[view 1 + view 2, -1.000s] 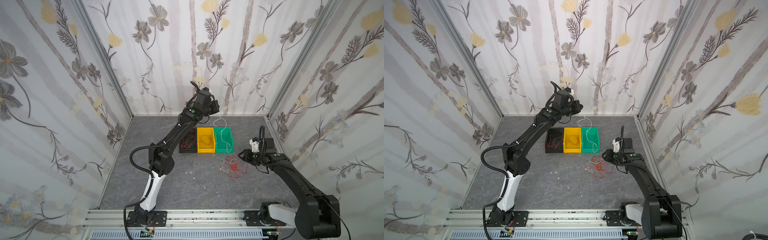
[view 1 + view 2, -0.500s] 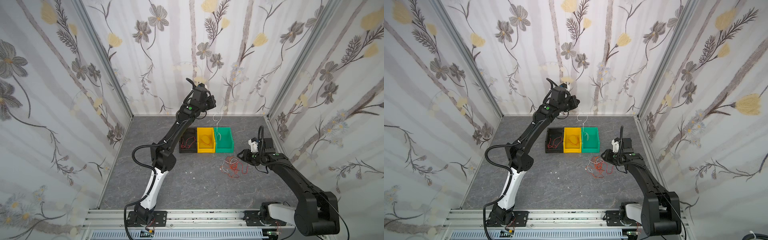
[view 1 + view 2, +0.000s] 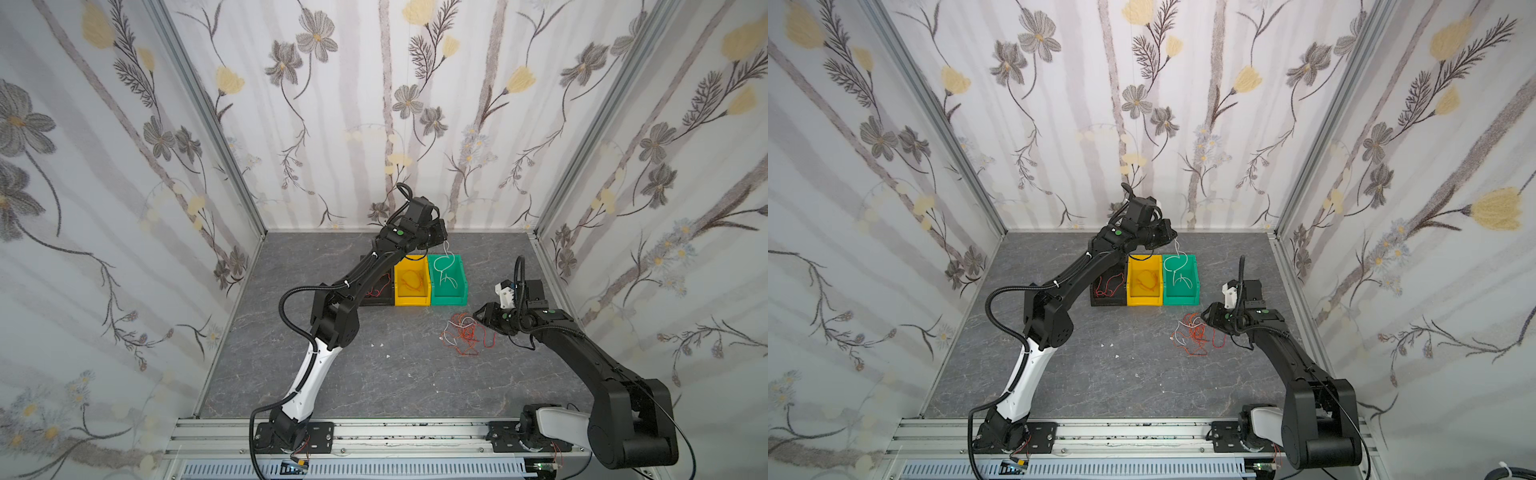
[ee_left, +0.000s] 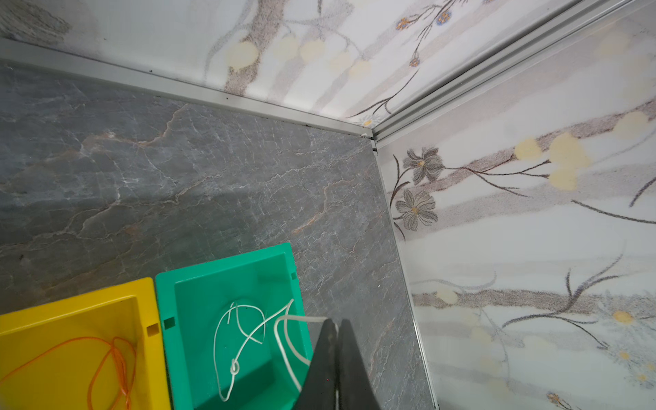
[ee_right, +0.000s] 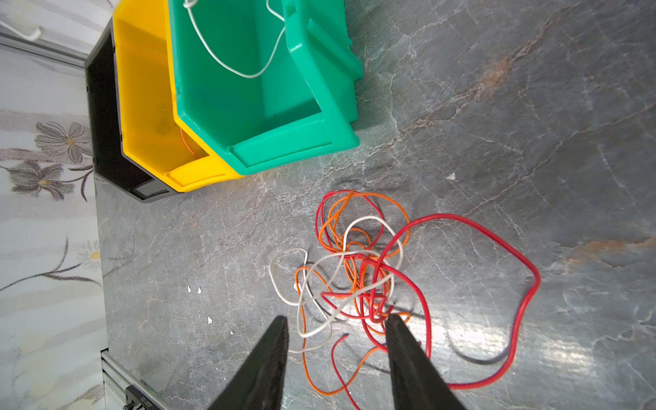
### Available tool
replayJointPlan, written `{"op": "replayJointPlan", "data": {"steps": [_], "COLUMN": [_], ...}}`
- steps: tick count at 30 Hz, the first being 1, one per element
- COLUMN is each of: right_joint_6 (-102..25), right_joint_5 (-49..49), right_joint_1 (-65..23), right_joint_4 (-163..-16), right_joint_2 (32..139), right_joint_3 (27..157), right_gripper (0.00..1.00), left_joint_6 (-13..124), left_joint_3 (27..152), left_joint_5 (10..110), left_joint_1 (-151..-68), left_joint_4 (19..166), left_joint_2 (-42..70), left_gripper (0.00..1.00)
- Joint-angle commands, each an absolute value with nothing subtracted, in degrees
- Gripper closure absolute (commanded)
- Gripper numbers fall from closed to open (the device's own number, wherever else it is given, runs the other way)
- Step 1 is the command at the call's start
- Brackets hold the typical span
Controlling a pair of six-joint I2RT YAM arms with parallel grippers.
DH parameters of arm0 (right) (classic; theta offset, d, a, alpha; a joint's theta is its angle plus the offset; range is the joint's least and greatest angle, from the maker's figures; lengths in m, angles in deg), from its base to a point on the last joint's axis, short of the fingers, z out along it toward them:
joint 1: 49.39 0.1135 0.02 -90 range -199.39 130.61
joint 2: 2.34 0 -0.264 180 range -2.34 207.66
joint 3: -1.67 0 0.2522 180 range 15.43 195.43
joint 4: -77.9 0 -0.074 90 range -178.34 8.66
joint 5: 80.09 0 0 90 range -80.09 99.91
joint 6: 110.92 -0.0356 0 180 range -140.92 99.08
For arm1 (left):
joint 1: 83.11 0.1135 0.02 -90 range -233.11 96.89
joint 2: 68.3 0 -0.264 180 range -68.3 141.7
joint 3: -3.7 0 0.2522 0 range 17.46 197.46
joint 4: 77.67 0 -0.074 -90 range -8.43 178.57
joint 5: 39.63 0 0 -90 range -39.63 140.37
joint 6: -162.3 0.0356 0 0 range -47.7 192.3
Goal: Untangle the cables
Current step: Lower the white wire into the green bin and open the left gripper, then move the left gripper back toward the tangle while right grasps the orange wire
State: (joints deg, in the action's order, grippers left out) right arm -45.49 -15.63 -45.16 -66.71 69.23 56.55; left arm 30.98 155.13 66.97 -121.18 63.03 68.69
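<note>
A tangle of red, orange and white cables (image 3: 467,336) (image 5: 358,269) lies on the grey floor in front of the green bin (image 3: 449,300). My right gripper (image 5: 335,319) (image 3: 482,313) hovers open over the tangle's near edge, with loose strands between its fingers and nothing gripped. My left gripper (image 4: 335,321) (image 3: 440,237) is high over the green bin's (image 4: 227,269) back edge. It is shut on one end of a white cable (image 4: 248,340) (image 3: 1177,270), which hangs down and loops inside that bin.
A yellow bin (image 3: 411,300) holding an orange cable (image 4: 117,355) and a black bin (image 3: 1106,301) holding a red cable (image 3: 1106,286) stand left of the green one. The back wall and right wall are near the left gripper. Small white specks lie on the floor.
My left gripper swung up toward the back wall, then came back down over the green bin, and more of the white cable now lies in the bin. The right arm stayed put.
</note>
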Motion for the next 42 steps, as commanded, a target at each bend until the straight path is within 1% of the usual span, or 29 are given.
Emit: {"op": "replayJointPlan", "data": {"steps": [1, 8, 19, 21, 23, 27, 28, 29, 31, 34, 42], "right_joint_6": [-45.09, -45.09, -45.06, -45.09, -45.13, -45.20, -45.17, -45.14, -45.12, -45.17, -45.26], "right_joint_5": [-16.59, -17.05, -17.22, -17.46, -17.77, -17.95, -17.95, -17.80, -17.77, -17.77, -17.73], "right_joint_1": [-45.17, -45.15, -45.23, -45.21, -45.21, -45.25, -45.19, -45.20, -45.18, -45.24, -45.23], "right_joint_4": [-68.43, -69.07, -69.49, -69.87, -70.04, -69.88, -69.82, -69.66, -69.62, -69.68, -69.22], "right_joint_2": [69.44, 70.43, 71.11, 71.56, 71.88, 71.71, 71.51, 71.36, 71.22, 71.22, 70.31], "right_joint_3": [56.26, 56.21, 55.94, 56.04, 56.20, 56.19, 56.13, 56.06, 55.98, 56.04, 56.40], "right_gripper": [0.53, 0.53, 0.53, 0.53, 0.53, 0.53, 0.53, 0.53, 0.53, 0.53, 0.53], "left_joint_6": [29.58, 29.77, 36.28, 36.61, 36.80, 36.71, 36.62, 36.71, 36.92, 37.37, 38.44], "left_joint_3": [153.65, 152.72, 160.41, 162.32, 163.45, 165.74, 166.48, 166.91, 166.89, 166.92, 166.95], "left_joint_5": [66.65, 64.28, 54.05, 53.57, 54.91, 58.36, 58.24, 57.75, 56.69, 56.88, 62.72], "left_joint_1": [-121.70, -123.67, -124.85, -124.86, -124.86, -124.86, -124.86, -124.86, -124.86, -124.69, -124.69], "left_joint_4": [65.48, 63.27, 48.83, 46.75, 46.42, 46.14, 45.35, 44.66, 43.90, 44.15, 45.07], "left_joint_2": [69.33, 72.68, 78.42, 79.68, 80.68, 82.35, 82.65, 82.61, 82.20, 81.18, 78.57], "left_gripper": [1.00, 1.00, 1.00, 1.00, 0.98, 0.88, 0.83, 0.74, 0.63, 0.52, 0.41]}}
